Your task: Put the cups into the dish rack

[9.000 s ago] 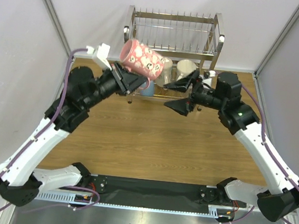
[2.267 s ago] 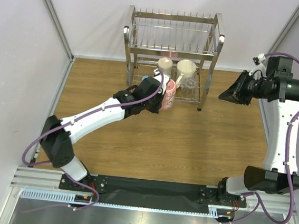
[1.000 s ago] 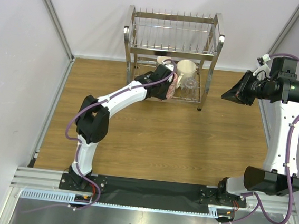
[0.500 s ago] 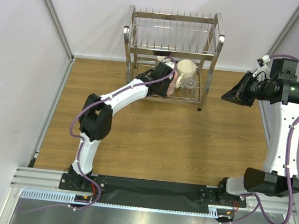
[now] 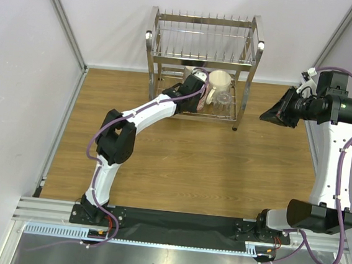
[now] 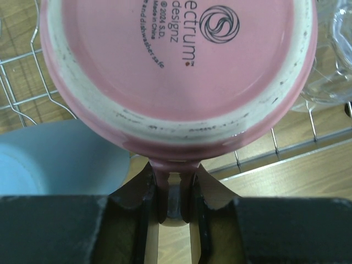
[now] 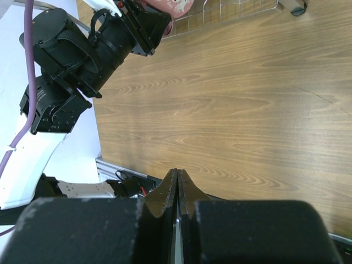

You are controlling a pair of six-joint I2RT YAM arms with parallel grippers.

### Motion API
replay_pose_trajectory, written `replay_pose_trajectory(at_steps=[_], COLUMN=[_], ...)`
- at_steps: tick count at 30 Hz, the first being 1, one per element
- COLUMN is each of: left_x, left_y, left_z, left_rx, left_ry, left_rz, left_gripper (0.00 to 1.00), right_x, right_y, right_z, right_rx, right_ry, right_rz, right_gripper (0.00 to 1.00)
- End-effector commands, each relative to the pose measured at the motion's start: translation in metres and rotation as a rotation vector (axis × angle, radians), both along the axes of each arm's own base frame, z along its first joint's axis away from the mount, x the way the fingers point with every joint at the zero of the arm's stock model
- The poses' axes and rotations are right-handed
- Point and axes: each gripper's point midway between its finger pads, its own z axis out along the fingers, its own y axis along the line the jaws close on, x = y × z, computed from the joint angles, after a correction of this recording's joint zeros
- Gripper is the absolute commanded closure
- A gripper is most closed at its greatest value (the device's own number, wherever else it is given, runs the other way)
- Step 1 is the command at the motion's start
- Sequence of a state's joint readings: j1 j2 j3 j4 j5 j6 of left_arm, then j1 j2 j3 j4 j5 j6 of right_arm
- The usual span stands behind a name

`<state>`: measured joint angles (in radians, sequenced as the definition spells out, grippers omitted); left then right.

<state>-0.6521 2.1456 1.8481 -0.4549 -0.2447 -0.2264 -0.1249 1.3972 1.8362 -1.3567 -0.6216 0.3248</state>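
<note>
The dish rack stands at the back of the table. My left gripper is shut on the handle of the pink mug, whose base faces the wrist camera. From above, the left gripper holds the pink mug just over the wire floor of the lower tier. A light blue cup lies to its left and a clear glass tumbler to its right. A cream mug stands behind. My right gripper hangs shut and empty right of the rack.
The rack's upper tier with upright prongs overhangs the mugs. Its front right leg stands on the wood. Grey walls close in both sides. In the right wrist view the left arm stretches across bare wooden tabletop.
My left arm has come down from high up into the lower tier with the pink mug. The right arm has moved away to the right and shut its gripper.
</note>
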Motion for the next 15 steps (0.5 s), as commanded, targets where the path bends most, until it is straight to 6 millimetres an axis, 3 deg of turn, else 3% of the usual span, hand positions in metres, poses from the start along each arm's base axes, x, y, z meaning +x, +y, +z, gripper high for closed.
replay_pose_trajectory(at_steps=[1,15], left_x=[0.037,0.043], left_y=[-0.005,-0.006], left_z=[0.062,0.022], left_rx=[-0.097,-0.066], left_ry=[-0.214,-0.178], left_rz=[0.06,0.082], left_gripper=[1.0,1.0], right_x=[-0.038,-0.035], right_y=[0.006,0.007], right_z=[-0.005,-0.008], right_rx=[0.028,0.03], right_ry=[0.127,0.141], right_rz=[-0.001,0.011], right_gripper=[0.96,0.96])
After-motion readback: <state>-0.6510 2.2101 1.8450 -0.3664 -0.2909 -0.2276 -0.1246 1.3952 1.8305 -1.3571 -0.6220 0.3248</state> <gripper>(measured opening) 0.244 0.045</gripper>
